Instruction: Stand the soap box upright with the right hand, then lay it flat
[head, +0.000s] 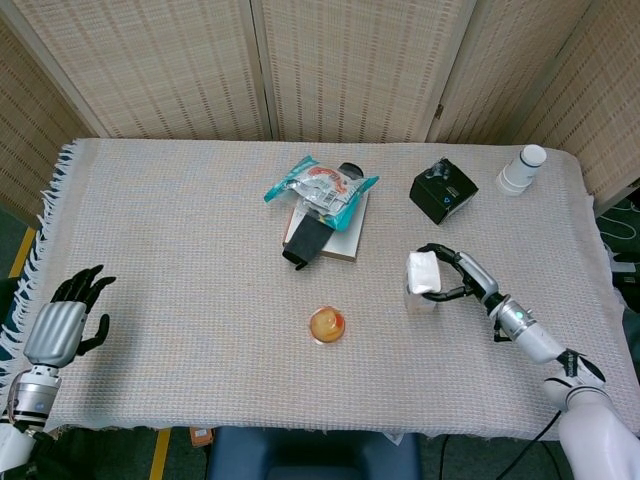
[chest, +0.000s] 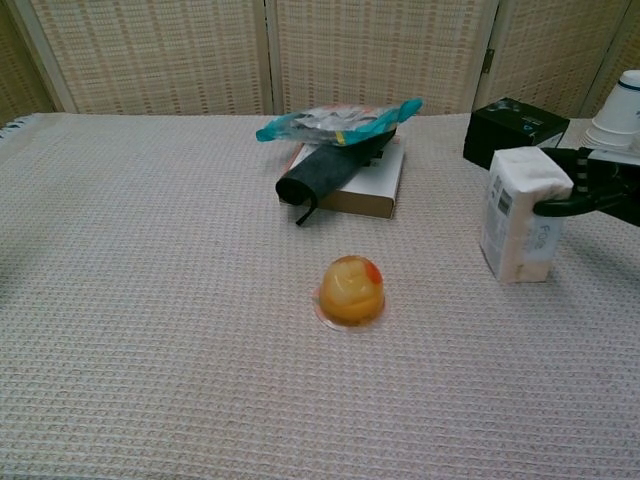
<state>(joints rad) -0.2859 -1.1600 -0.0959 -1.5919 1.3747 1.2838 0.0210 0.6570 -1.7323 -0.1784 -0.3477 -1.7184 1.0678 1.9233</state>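
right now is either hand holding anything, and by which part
The right hand grips the soap box near its top, fingers around it. The left hand holds nothing.

A: What's cut off in the chest view?

B: The right robot hand (chest: 590, 190) runs off the edge at 3 o'clock; only its fingers by the soap box (chest: 520, 215) show. The white bottle (chest: 618, 110) is clipped at 2 o'clock.

A: Can you read the box's print?

B: No, too small. The book (head: 335, 228) lies mostly hidden under the teal packet (head: 322, 188).
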